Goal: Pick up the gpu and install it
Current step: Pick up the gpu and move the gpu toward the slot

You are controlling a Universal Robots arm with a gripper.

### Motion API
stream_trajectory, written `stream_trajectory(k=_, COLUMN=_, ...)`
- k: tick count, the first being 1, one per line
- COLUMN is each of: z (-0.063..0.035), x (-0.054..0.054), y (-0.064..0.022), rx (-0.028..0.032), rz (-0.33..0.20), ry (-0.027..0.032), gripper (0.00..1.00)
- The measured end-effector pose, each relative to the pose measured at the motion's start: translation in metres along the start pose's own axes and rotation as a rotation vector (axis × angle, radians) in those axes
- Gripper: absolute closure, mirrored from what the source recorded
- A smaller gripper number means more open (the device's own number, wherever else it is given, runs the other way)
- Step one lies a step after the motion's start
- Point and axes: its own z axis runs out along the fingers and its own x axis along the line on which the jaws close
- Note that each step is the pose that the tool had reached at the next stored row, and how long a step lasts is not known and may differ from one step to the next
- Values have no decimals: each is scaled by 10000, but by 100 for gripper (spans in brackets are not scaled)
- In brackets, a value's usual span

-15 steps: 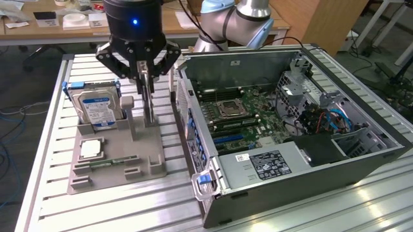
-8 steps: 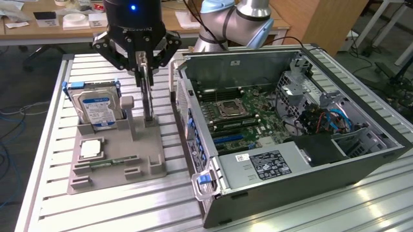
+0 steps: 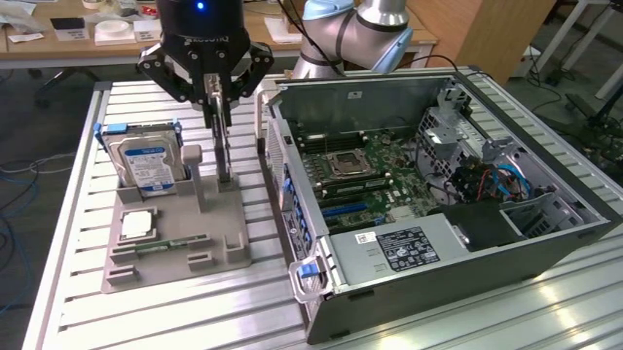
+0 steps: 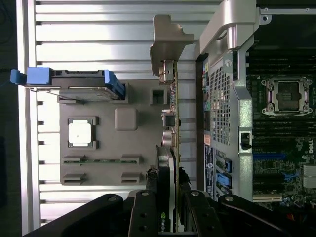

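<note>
Closest in, the end effector [image 4: 170, 200] clamps the upright gpu [image 4: 174, 140] from above, the card standing edge-on at the grey tray's [image 4: 108, 148] rim.

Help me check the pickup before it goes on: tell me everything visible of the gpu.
The gpu is a thin dark card seen edge-on, standing upright, with small components along its board and a silvery metal bracket at one end. The tool is closed on it from above, one finger on each face. Its lower edge meets the grey holder, beside the open computer case; whether it has lifted clear cannot be told.
</note>
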Motion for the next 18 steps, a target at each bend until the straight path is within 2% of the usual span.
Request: stream_trajectory(k=18, z=-19, x=-11, y=2, rx=1, rz=0, ry=0, gripper=73)
